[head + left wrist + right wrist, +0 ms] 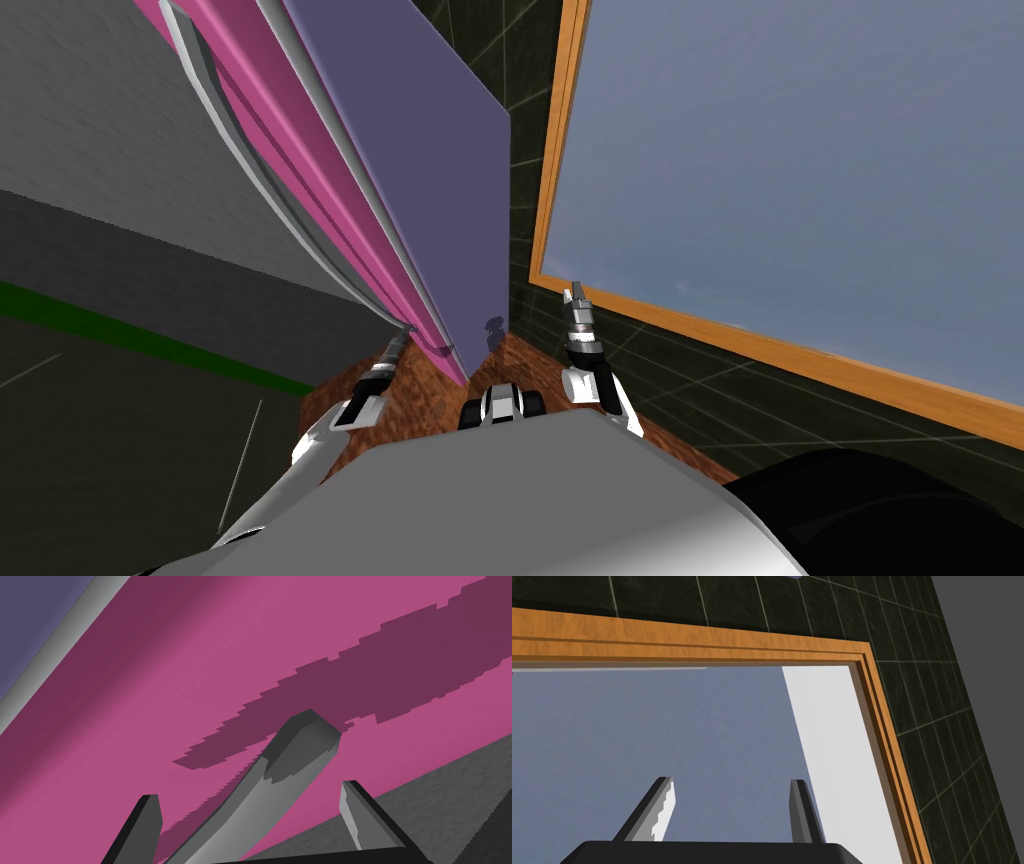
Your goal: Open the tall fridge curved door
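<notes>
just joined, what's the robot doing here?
The left gripper is at the lower end of the grey curved handle on the pink fridge door. Its fingers are open with the handle's end between them, not yet clamped on it. The right gripper is raised to the right of the fridge, open and holding nothing.

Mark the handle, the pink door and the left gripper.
handle [267, 788], left wrist view, middle of the grey bar.
door [190, 666], left wrist view, bare pink face.
left gripper [405, 333], head view, between its fingertips.
</notes>
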{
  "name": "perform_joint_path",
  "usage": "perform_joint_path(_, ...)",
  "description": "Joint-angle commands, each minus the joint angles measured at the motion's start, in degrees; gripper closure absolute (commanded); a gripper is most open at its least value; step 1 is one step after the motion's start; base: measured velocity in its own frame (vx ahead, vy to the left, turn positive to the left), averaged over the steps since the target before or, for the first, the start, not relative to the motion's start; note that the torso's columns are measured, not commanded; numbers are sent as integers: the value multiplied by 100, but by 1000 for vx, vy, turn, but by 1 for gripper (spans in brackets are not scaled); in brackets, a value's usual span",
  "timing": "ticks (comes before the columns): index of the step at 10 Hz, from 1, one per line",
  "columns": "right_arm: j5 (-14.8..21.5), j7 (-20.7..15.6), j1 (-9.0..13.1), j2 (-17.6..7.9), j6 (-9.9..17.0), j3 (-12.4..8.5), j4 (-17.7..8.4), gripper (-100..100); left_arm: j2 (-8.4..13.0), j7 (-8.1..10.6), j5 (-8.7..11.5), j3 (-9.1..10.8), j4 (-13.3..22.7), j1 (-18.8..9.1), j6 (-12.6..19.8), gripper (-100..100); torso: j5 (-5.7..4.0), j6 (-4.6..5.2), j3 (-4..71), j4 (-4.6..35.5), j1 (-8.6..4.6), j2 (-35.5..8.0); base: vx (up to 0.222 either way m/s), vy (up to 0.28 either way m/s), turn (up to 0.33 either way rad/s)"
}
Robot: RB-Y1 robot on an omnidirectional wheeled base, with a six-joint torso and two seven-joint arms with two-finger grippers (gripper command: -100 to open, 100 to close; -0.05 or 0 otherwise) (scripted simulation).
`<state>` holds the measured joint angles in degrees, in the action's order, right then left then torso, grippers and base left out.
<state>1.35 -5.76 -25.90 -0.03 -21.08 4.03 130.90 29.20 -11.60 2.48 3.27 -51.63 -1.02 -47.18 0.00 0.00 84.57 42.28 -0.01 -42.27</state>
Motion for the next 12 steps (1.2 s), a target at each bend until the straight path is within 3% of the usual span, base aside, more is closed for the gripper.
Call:
perform_joint_path(1,0,0,0,0,0,0,0,0,258,61,-53,31,-45,-82,256,-100,-2,-1,2,0,-4,2,-27,-62,-2)
perform_joint_path(3,0,0,0,0,0,0,0,0,556,130,-114,66,-94,-176,522,-100,0,-1,0,0,2,-1,-36,-61,-8)
perform_joint_path(12,0,0,0,0,0,0,0,0,1467,358,-306,173,-199,-470,1407,-100,0,0,1,0,3,1,-36,-62,-5)
